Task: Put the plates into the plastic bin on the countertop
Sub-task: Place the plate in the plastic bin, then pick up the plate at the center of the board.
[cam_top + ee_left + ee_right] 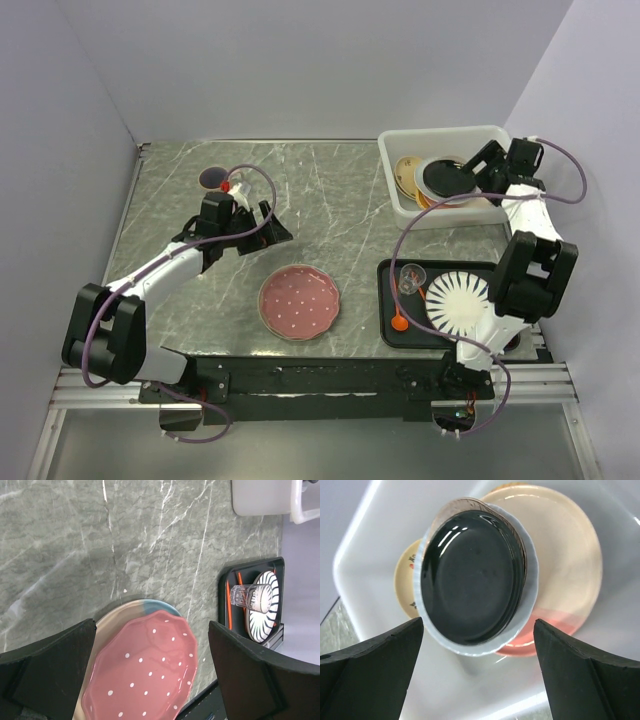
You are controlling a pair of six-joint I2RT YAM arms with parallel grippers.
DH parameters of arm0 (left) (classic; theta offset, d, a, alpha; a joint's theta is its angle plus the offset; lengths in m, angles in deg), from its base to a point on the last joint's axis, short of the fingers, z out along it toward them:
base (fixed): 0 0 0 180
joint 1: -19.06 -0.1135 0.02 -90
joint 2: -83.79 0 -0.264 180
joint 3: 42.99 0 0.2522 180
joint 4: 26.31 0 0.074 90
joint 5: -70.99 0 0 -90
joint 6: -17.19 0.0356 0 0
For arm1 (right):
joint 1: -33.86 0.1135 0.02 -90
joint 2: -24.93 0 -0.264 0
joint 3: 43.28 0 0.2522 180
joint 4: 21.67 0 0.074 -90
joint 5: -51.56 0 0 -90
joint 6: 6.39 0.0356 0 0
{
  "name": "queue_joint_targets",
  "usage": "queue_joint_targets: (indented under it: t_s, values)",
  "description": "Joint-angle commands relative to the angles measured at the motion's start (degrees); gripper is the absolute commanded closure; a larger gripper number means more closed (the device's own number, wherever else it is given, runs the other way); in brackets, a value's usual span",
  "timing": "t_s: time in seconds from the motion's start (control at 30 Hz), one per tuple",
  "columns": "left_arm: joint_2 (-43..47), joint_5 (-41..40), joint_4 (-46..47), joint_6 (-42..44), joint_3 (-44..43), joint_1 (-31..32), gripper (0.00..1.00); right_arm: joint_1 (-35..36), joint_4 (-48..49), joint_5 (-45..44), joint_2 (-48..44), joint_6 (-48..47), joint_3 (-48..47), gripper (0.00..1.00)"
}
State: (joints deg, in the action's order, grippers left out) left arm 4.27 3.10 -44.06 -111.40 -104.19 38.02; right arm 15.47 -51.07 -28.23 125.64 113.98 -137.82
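Observation:
A pink dotted plate [299, 301] lies on a cream plate with a blue edge [150, 606] on the countertop [330, 200], near the front middle. My left gripper [265, 228] is open and empty, above and behind the pink plate; in the left wrist view the pink plate [145, 675] shows between the fingers. The plastic bin [440, 133] stands at the back right. It holds a black plate [467, 575] on a white plate [530, 595], a cream-and-pink plate [565, 555] and a small cream plate [405, 580]. My right gripper [478, 170] hangs open and empty over the bin.
A black tray [390, 300] at the front right holds a white plate with black stripes [457, 300], a clear glass [410, 278] and an orange utensil [400, 322]. A dark round cup [213, 178] stands at the back left. Walls close in on the table's sides.

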Motion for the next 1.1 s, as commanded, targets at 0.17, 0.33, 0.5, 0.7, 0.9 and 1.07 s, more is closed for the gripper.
queue_joint_targets:
  t_s: [0.17,0.33,0.5,0.7,0.9,1.07]
  values:
    - [-1.1,-0.7,-1.9,1.7,1.3,0.2,0.01,0.6,2.7,-1.3,-5.7,-0.1,0.2,0.01]
    - [-0.1,-0.1,-2.8,0.3,5.1,0.2,0.01,4.8,2.2,-1.3,-7.2,-0.7,0.2,0.01]
    - [2.4,-0.7,-5.5,-1.7,8.2,0.9,0.01,12.8,-0.7,-2.2,-9.6,-2.9,-0.4,0.00]
    - [5.5,-5.9,-8.1,-3.8,12.2,2.7,0.01,20.1,0.3,4.2,-13.5,-1.4,3.2,0.00]
    - [6.0,-6.1,-7.4,-6.8,16.4,5.4,0.02,27.2,0.2,7.8,-17.2,-1.7,9.7,0.00]
    - [5.2,-5.3,-5.3,-8.5,19.8,7.0,0.21,30.9,2.3,10.3,-19.3,-1.7,17.5,0.00]
